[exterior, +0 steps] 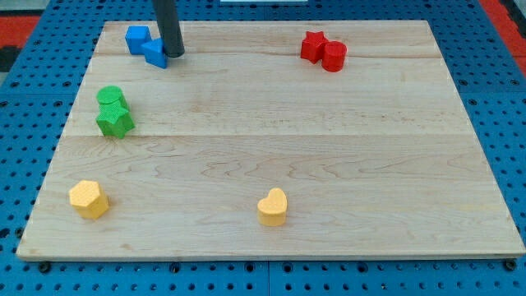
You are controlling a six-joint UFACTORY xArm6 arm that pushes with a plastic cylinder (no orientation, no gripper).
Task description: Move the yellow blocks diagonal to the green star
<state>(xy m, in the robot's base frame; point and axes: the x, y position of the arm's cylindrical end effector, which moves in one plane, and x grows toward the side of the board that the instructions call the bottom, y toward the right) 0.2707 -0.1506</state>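
Note:
A green star [115, 122] lies at the view's left, touching a green cylinder [110, 98] just above it. A yellow heart [273, 207] sits near the view's bottom centre. A second yellow block [89, 199], roughly hexagonal, sits at the bottom left, below the green star. My tip [173, 54] is at the view's top left, touching or just beside the right side of a blue block [155, 54], far from both yellow blocks.
A blue cube [137, 38] touches the other blue block at the top left. A red star [312, 46] and a red cylinder [334, 56] touch each other at the top right. The wooden board [329, 148] lies on a blue pegboard.

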